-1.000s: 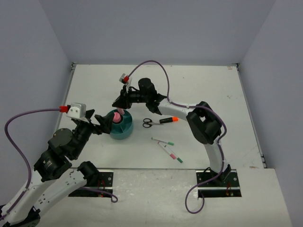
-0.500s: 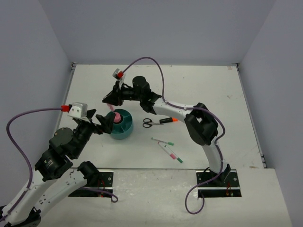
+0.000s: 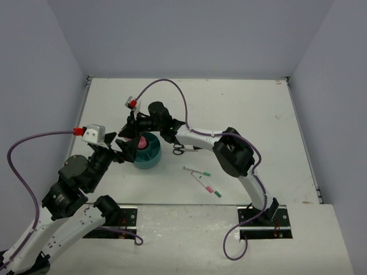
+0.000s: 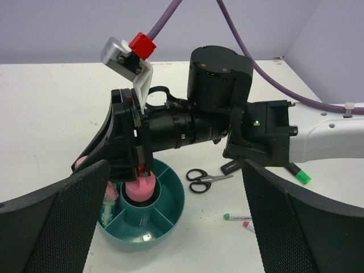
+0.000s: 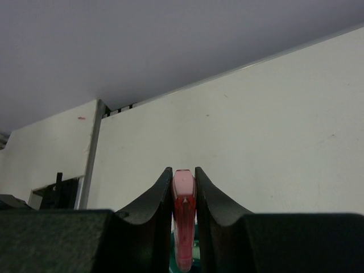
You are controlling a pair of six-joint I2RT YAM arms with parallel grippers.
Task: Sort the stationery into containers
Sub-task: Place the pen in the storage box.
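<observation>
The right tool point(image 5: 183, 173) pinches the pink tube point(image 5: 183, 227) near its top. The tube stands upright, its lower end at an outer compartment of the teal organizer point(image 4: 173, 194) directly below. The left tool point(image 3: 124, 144), spread wide, hovers alongside.

I see that the organizer point(image 4: 170, 213) is teal and the tube point(image 4: 140, 187) is pink. The scissors point(image 4: 200, 177) have black handles. The desk point(image 3: 241, 109) is white, and the thin white pens point(image 3: 198, 171) carry green and pink caps. The fingers point(image 4: 57, 227) of my left tool point(image 3: 123, 144) are black with a fine mesh pattern. The cable point(image 3: 166, 83) is purple.
</observation>
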